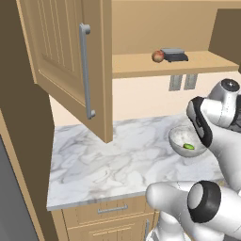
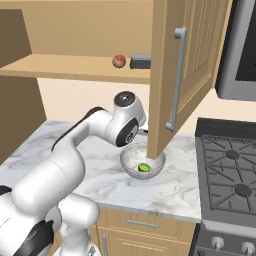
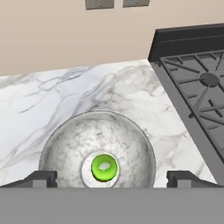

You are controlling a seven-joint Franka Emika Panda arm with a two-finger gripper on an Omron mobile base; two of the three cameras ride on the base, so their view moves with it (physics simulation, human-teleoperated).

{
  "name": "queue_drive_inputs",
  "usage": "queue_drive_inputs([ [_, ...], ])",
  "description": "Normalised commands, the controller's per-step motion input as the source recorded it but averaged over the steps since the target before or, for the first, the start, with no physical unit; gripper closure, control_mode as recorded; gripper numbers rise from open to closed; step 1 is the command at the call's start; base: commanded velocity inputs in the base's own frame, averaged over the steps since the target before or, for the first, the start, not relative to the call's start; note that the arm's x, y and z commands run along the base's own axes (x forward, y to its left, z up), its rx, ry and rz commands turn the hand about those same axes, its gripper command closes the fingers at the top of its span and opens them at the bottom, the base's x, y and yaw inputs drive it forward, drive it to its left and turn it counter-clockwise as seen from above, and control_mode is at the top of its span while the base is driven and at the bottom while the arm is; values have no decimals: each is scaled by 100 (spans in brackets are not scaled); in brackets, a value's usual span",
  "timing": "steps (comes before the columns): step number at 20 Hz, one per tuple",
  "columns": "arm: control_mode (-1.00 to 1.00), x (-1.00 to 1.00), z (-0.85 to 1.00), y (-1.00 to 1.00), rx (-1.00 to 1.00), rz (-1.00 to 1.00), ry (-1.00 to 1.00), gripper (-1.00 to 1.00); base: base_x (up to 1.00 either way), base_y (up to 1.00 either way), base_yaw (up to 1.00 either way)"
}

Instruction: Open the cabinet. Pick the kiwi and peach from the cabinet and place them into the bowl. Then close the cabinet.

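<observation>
Wall cabinet [image 1: 70, 61] of light wood, both doors swung open; the left door shows its long silver handle [image 1: 85, 70] in the left base view, the right door [image 2: 187, 65] hangs out over the tabletop in the right base view and hides part of the bowl's far rim. Inside, the shelf [image 1: 141, 63] carries the peach [image 1: 158, 56] and, just beside it on the stove side, a flat dark grey block [image 1: 174, 55]. Below lies the marble tabletop [image 1: 117, 160], with drawers [image 1: 113, 209] under its front edge and two wall outlets [image 1: 182, 82] above its back edge. A black stove [image 2: 230, 170] adjoins the tabletop on the right. The white arm [image 2: 75, 160] bends forward, its wrist held over the bowl. The bowl [image 3: 65, 140], grey and speckled, stands on the tabletop near the stove, upright. The kiwi [image 3: 104, 167], a green slice with a pale centre, lies at the bottom of the bowl. The claw [image 3: 112, 178] stands wide and empty, its two dark tips either side of the bowl in the hand view, above the kiwi and not touching it.
</observation>
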Motion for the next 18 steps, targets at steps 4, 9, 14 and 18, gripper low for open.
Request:
queue_drive_inputs([
  [4,-100,-11,27,11,0,0,-4,-100,0,0,0],
  [9,-100,-14,25,14,0,0,-5,-100,0,0,0],
  [14,-100,-10,31,9,0,0,-4,-100,0,0,0],
  [18,-100,-9,31,6,0,0,-3,-100,0,0,0],
])
